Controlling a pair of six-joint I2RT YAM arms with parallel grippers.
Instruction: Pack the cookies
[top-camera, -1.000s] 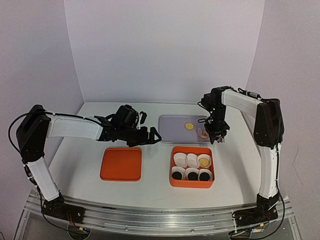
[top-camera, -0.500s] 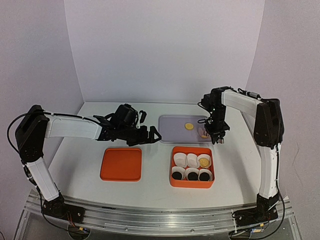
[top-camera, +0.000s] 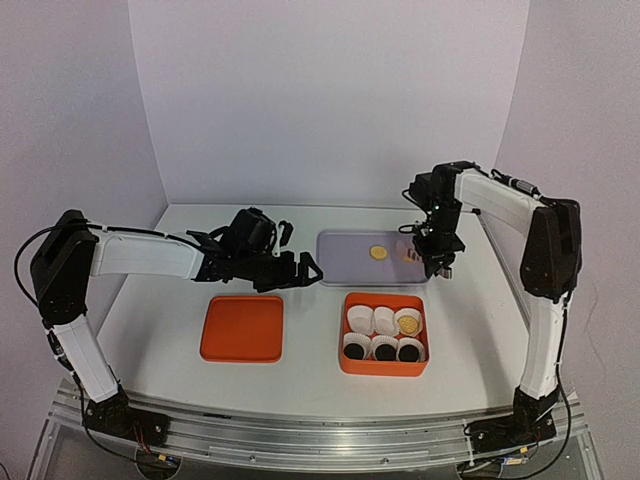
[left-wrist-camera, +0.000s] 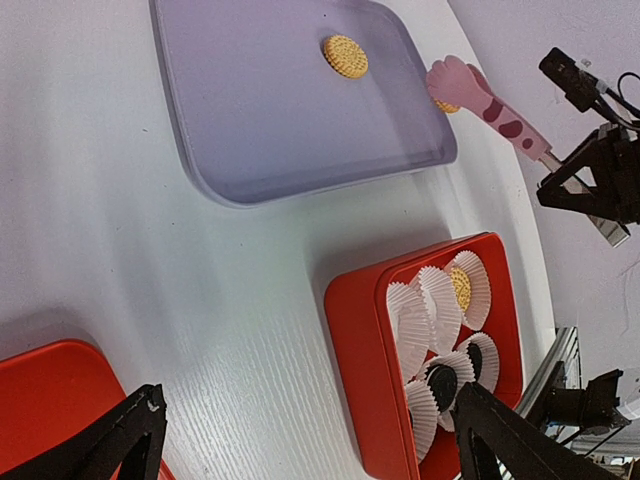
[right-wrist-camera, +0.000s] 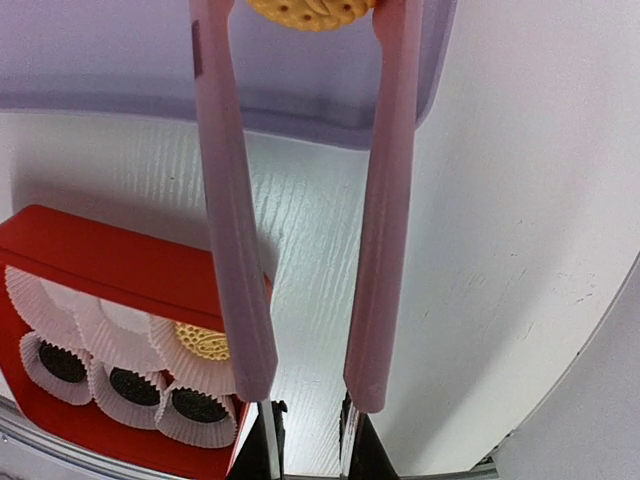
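My right gripper (top-camera: 440, 256) is shut on pink tongs (right-wrist-camera: 385, 250) that pinch a golden cookie (right-wrist-camera: 305, 12) over the right end of the purple tray (top-camera: 345, 264). Another golden cookie (top-camera: 377, 253) lies on the tray and also shows in the left wrist view (left-wrist-camera: 345, 56). The orange box (top-camera: 383, 370) holds six white paper cups. Three black-brown cookies (right-wrist-camera: 135, 385) fill its near row, and one golden cookie (right-wrist-camera: 203, 343) sits in the far right cup. My left gripper (top-camera: 300, 270) is open and empty, low over the table left of the tray.
The orange lid (top-camera: 241, 328) lies flat left of the box. The two other far cups (top-camera: 371, 319) look white inside. The white table (top-camera: 160, 300) is enclosed by lilac walls at the back and both sides.
My right arm has lifted and drawn the tongs, with the golden cookie in them, a little up and back over the tray's right end. The left arm has not moved.
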